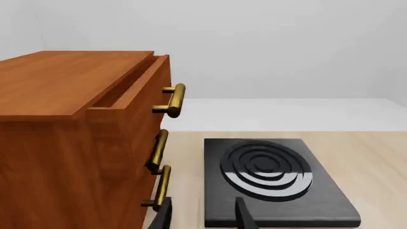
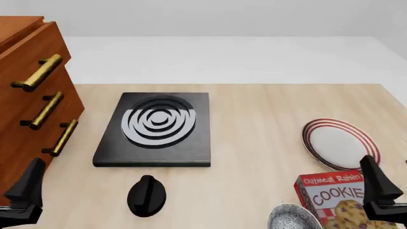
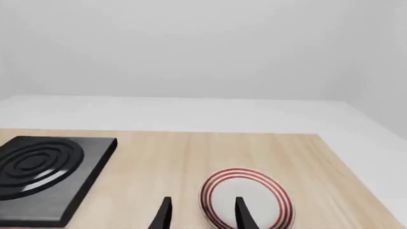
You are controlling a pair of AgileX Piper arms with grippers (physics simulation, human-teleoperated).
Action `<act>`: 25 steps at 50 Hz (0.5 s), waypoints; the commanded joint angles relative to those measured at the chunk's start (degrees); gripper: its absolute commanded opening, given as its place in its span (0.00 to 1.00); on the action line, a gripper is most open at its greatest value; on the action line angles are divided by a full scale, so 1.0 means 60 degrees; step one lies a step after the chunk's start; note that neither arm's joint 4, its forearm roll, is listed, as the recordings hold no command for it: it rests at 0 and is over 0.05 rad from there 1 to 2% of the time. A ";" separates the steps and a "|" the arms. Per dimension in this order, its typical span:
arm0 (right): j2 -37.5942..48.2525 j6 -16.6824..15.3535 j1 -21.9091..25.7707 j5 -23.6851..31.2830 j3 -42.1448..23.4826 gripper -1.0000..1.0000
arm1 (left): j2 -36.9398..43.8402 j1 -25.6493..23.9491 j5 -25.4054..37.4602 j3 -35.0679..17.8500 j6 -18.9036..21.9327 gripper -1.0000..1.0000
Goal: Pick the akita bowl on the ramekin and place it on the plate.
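The front camera looks down from high up. Both wrist cameras sit low, looking forward. All three see the black stove [image 2: 154,128].

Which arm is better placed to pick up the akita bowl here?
Right. The akita bowl and the plate both lie on the right gripper's side; the left gripper sits far across, by the wooden cabinet.

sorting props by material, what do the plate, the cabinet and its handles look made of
The plate looks like glazed white ceramic with red rings. The cabinet looks like reddish wood with visible grain. Its handles look like brass-coloured metal with a soft sheen.
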 commanded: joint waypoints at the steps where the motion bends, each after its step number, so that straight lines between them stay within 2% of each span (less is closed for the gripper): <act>1: -0.0488 0.0299 -0.0141 0.0871 -0.0313 1.00 | 0.0044 0.0000 -0.0011 -0.0025 0.0000 1.00; 3: -0.0512 0.0361 -0.0161 0.1115 -0.0636 1.00 | 0.0044 0.0000 -0.0011 -0.0025 0.0000 1.00; 4: -0.0543 0.0648 -0.0269 0.1360 -0.0914 1.00 | 0.0044 0.0000 -0.0011 -0.0025 0.0000 1.00; 5: -0.0538 0.0648 -0.0270 0.1358 -0.0918 1.00 | 0.0044 0.0000 -0.0011 -0.0025 0.0000 1.00; 17: -0.0553 0.0263 -0.0340 0.2648 -0.2474 1.00 | 0.0044 0.0000 -0.0011 -0.0025 0.0000 1.00; 18: -0.0547 -0.0135 -0.0497 0.2869 -0.2645 1.00 | 0.0044 0.0000 -0.0011 -0.0025 0.0000 1.00; 20: -0.0534 0.0009 -0.0417 0.3112 -0.2940 1.00 | 0.0044 0.0000 -0.0011 -0.0025 0.0000 1.00; 22: -0.0524 -0.0071 -0.0372 0.3444 -0.3239 1.00 | 0.0044 0.0000 -0.0011 -0.0025 0.0000 1.00; 25: -0.0285 0.0008 -0.0321 0.3532 -0.3474 1.00 | 0.0044 0.0000 -0.0011 -0.0025 0.0000 1.00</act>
